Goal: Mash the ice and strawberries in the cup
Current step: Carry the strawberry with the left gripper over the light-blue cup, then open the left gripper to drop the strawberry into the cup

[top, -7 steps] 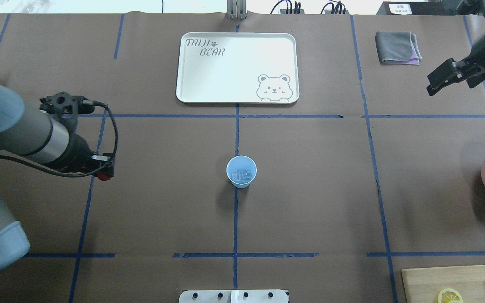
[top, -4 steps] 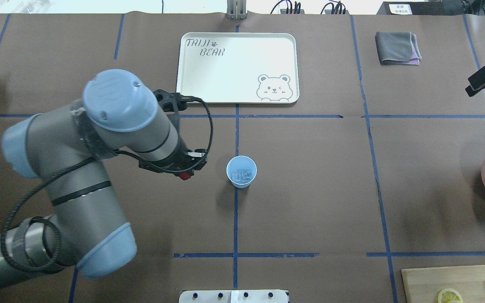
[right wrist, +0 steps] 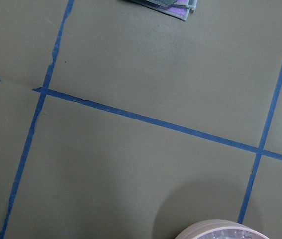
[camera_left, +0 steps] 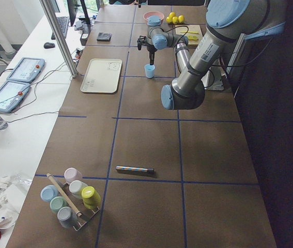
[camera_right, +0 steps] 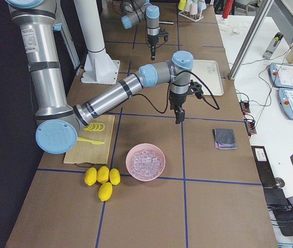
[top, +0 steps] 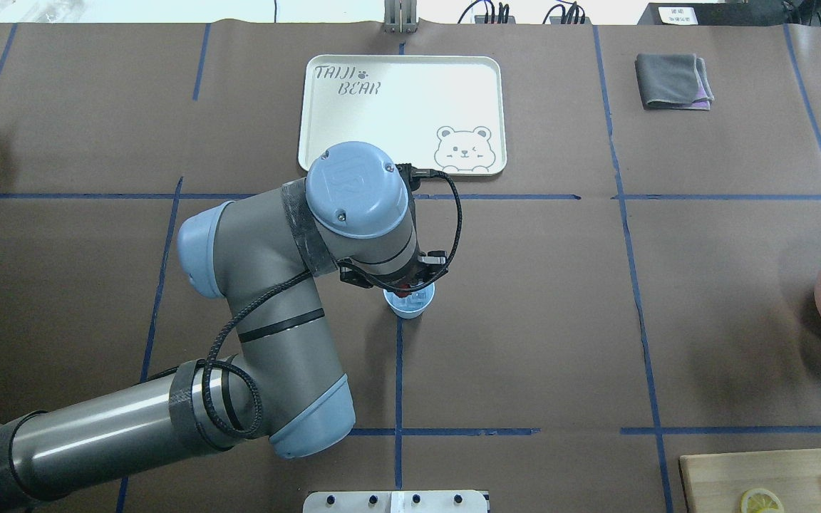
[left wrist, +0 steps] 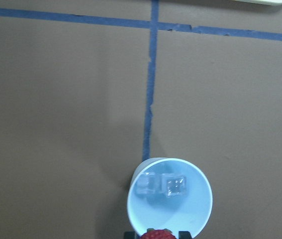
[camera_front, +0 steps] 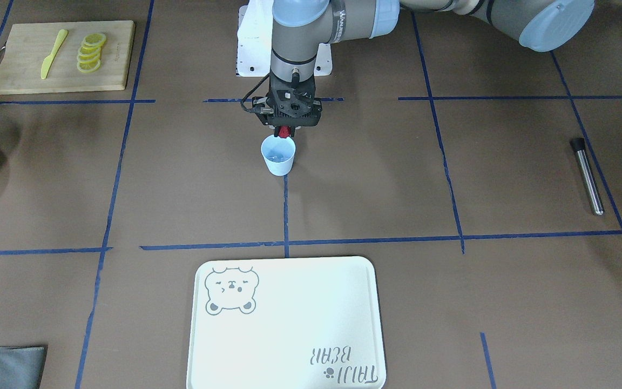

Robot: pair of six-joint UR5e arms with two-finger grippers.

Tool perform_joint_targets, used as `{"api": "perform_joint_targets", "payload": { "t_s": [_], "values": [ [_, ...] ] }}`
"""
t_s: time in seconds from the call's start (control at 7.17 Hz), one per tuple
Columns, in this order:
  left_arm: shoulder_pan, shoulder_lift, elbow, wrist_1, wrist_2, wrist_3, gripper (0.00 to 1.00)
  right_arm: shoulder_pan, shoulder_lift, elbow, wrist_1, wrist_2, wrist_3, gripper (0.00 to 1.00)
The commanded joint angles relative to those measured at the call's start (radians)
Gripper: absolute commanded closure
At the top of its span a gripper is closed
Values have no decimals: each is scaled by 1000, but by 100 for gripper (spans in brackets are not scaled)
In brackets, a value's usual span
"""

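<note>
At table centre, front-facing view: strawberry (camera_front: 285,132) pinched in left gripper (camera_front: 286,129) just above cup (camera_front: 278,158), ice (camera_front: 274,158) inside.
Overhead: cup rim partly hidden under left arm (top: 353,206); tray (top: 396,121) beyond, lettered "TAIJI BEAR".
Right-side view: right gripper (camera_right: 179,116) over table near pink bowl (camera_right: 146,177); spread or pressed together, cannot tell.

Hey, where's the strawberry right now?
In the front-facing view the strawberry is pinched in the left gripper, just over the rim of the blue cup, which stands mid-table on the centre tape line.
</note>
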Motion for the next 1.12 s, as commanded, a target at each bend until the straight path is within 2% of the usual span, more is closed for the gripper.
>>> {"api": "perform_joint_targets", "payload": {
  "t_s": [0.0, 0.42, 0.7, 0.84, 0.98],
  "values": [
    [11, -5, 60, -63, 5, -1, 99, 0, 2, -3, 0, 0, 0, 1],
    [11, 1, 53, -61, 5, -2, 94, 0, 3, -4, 0, 8, 0, 1],
    [9, 3, 43, -61, 4, -4, 81, 0, 3, -4, 0, 12, 0, 1],
    [8, 4, 43, -60, 4, -2, 65, 0, 3, -4, 0, 12, 0, 1],
    [6, 4, 42, -60, 4, -2, 44, 0, 3, -4, 0, 12, 0, 1]
  ]
}}
